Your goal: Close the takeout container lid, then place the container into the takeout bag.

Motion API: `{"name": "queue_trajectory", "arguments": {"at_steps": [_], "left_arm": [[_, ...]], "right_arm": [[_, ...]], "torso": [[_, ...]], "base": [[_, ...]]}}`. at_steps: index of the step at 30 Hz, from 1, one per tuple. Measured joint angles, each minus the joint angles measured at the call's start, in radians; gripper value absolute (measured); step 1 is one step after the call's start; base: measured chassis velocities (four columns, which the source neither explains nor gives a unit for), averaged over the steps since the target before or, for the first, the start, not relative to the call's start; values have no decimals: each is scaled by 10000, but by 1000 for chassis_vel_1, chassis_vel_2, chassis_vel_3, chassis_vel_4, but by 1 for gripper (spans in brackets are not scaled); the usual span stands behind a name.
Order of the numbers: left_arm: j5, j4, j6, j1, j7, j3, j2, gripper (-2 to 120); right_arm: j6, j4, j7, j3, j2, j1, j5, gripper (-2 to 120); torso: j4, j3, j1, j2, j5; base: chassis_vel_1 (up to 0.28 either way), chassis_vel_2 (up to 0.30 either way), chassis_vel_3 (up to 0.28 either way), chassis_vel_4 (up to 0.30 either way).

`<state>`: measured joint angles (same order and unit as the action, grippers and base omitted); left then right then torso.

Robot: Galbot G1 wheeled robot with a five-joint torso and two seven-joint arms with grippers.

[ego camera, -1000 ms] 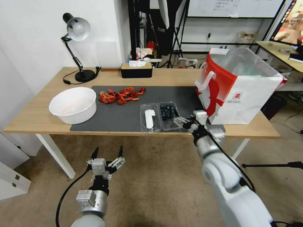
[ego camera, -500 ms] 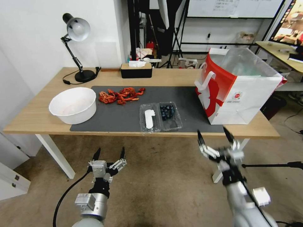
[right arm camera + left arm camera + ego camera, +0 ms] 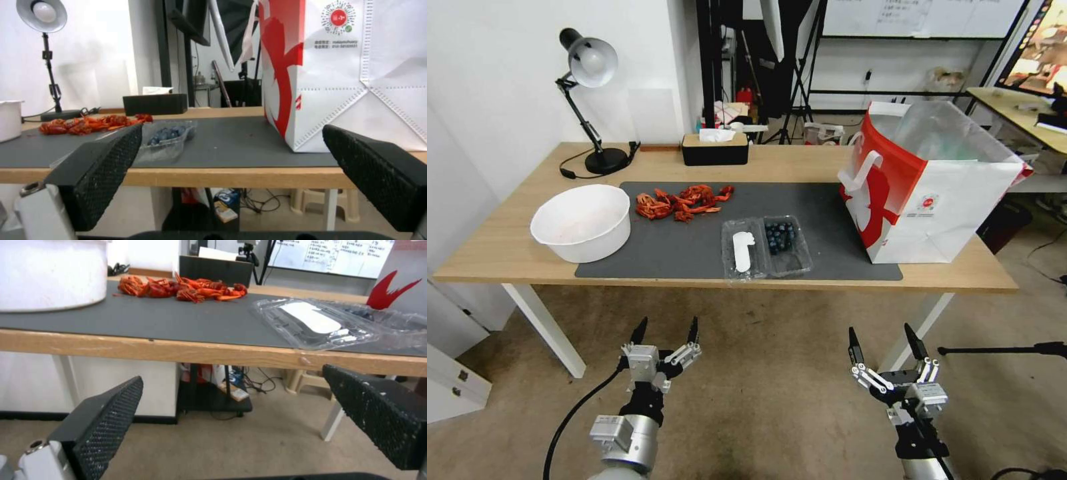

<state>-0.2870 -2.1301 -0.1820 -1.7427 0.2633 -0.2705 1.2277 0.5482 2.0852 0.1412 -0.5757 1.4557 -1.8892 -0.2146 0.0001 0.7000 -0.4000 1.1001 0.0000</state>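
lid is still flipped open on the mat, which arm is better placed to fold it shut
Probably left. The lid lies flat on the container's left half, nearer the open left gripper, which hangs below the table edge. The right gripper, also open and low, sits nearer the bag.

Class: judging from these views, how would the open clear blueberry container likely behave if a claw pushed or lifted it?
The takeout container looks thin and clear, so it probably flexes. Its lid lies flat open and may flop when lifted. Few berries show inside, so it is likely light and could slide on the mat.
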Motion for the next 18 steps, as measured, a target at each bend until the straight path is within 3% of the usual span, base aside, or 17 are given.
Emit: {"name": "queue_trajectory", "arguments": {"at_steps": [6,12,14,15,18], "left_arm": [[-665,-189,337,123,-33,65,-55,100],[-2025,-811,1011,179,-18,239,-133,100],[-3261,-1267,1586,289,122,457,-224,100],[-3261,-1267,1586,289,122,457,-224,100],[-5050,-1844,2035,498,490,822,-232,100]], "right_arm": [[-468,216,158,6,-99,63,-179,100],[-1018,294,362,32,-286,223,-435,100],[-1142,294,376,27,-326,259,-496,100],[-1142,294,376,27,-326,259,-496,100],[-1357,261,373,83,-465,379,-562,100]], "torso": [[-2,1,-1,-2,0],[-1,1,-1,-2,0],[-1,1,-1,-2,1],[-1,1,-1,-2,1],[-3,1,-1,-2,1]], "base": [[0,0,0,0],[0,0,0,0],[0,0,0,0],[0,0,0,0],[0,0,0,0]]}}
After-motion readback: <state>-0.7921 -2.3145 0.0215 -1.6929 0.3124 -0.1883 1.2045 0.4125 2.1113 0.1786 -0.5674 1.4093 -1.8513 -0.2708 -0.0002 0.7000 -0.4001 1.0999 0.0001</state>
